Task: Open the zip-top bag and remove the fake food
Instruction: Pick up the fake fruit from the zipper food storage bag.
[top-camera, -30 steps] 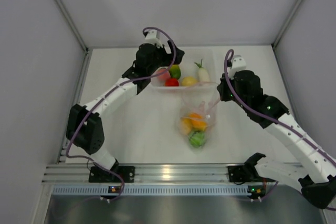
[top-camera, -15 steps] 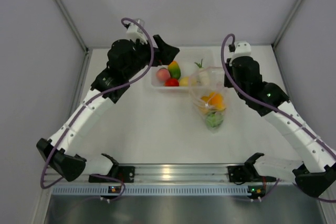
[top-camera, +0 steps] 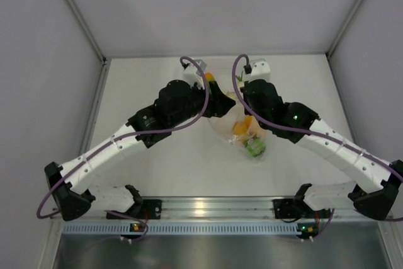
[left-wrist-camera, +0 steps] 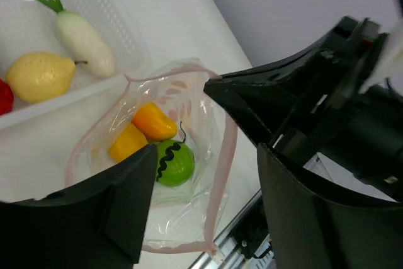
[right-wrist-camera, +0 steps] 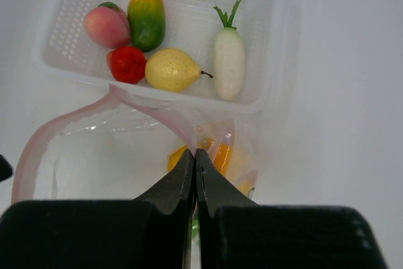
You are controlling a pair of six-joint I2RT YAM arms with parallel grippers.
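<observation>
Bag [right-wrist-camera: 94,155] sits between the two grippers, just in front of the tub [right-wrist-camera: 272,42], mouth gaping and turned up toward the left wrist camera; whether its bottom rests on the table [top-camera: 164,168] cannot be told. Right gripper [right-wrist-camera: 194,153] is clamped flat on the pink zip strip [right-wrist-camera: 148,110], holding one lip of the mouth. Left gripper [left-wrist-camera: 208,149] hangs over the opening with its jaws spread and nothing between them. Toy food left inside: an orange piece [left-wrist-camera: 153,122], a yellow-orange piece [left-wrist-camera: 128,144] and a green piece [left-wrist-camera: 174,162], bunched at the bottom. Five other pieces lie in the tub. Judgement: the film is thin, limp and slick, so it will crumple and slide rather than hold a shape. The strip is the only firm edge and the best place to pinch. The pieces look light, hard and glossy, and are likely to squirt from a loose pinch. Take them across the middle, or tip the bag.
</observation>
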